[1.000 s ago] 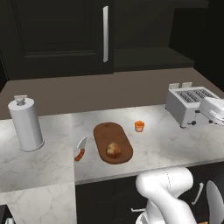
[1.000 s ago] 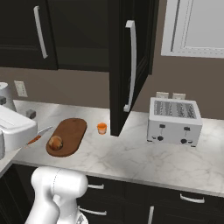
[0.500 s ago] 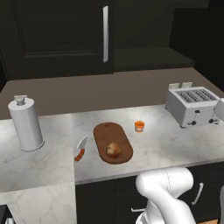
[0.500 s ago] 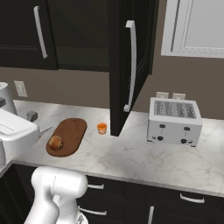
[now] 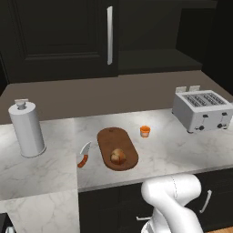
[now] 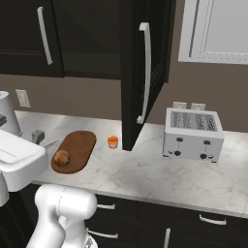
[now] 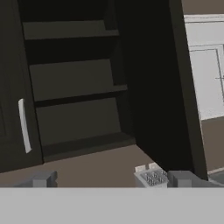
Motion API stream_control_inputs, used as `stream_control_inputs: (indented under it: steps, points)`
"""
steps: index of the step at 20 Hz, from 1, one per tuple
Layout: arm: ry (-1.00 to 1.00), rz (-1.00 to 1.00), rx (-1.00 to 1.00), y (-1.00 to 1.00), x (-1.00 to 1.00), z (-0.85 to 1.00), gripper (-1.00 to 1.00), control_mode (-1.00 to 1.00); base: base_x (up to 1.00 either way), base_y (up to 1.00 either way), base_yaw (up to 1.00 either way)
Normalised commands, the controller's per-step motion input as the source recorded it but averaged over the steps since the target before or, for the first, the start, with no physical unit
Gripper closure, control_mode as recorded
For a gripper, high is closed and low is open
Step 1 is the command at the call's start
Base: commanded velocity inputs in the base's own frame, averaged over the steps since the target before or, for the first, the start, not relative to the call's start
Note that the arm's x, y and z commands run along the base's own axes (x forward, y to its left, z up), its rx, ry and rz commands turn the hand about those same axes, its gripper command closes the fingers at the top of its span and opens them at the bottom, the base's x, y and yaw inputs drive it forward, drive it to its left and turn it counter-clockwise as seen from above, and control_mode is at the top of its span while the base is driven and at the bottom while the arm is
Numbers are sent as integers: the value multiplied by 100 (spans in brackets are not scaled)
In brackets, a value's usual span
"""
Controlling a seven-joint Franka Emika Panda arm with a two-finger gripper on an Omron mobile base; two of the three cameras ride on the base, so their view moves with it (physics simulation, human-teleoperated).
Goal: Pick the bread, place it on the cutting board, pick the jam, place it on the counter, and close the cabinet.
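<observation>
- On the counter [image 5: 182,150], the bread [image 5: 118,156] is already lying on the cutting board [image 5: 109,139], toward its near end, and the jam [image 5: 145,131] is standing upright just beside the board at about 2 o'clock from the bread; what is remaining, judged from this layout, is closing the cabinet [image 6: 133,72].
- Above the jam in the right base view, the cabinet's right door [image 6: 145,58] is standing swung outward, edge-on toward the camera, its long axis running vertical and its silver bar handle [image 6: 145,72] running parallel to that axis.
- Facing the hand camera, the open cabinet is showing bare dark shelves [image 7: 76,94], with the open door forming the dark panel at 3 o'clock.
- Handling judgement: the door is likely rigid, hinged and light to swing; it is probably best pushed on its flat outer face near the handle side, far from the hinge, rather than gripped, since the smooth bar could slip between the pads.
- Gripper [image 7: 111,179]: the two fingertips [image 7: 41,180] are sitting well apart at the bottom of the hand view, spread wide and holding nothing.
- The toaster [image 6: 193,133] is standing close by at 4 o'clock of the door, a possible obstacle for the arm.
</observation>
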Motion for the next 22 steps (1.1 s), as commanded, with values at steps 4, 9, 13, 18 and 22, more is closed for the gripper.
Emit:
stream_control_inputs:
  steps: [4,9,13,18,22]
  points:
    - [-5,1,-4,-26,-30,-3,-100,-100,0,0,0]
    - [-8,1,-9,-20,-20,-10,-100,-100,0,0,0]
    - [-6,0,-9,-22,-9,-12,-100,-100,0,0,0]
    - [-1,1,-2,-37,0,-6,-100,-100,0,0,0]
    - [0,3,-2,-32,0,-14,-100,-100,0,0,0]
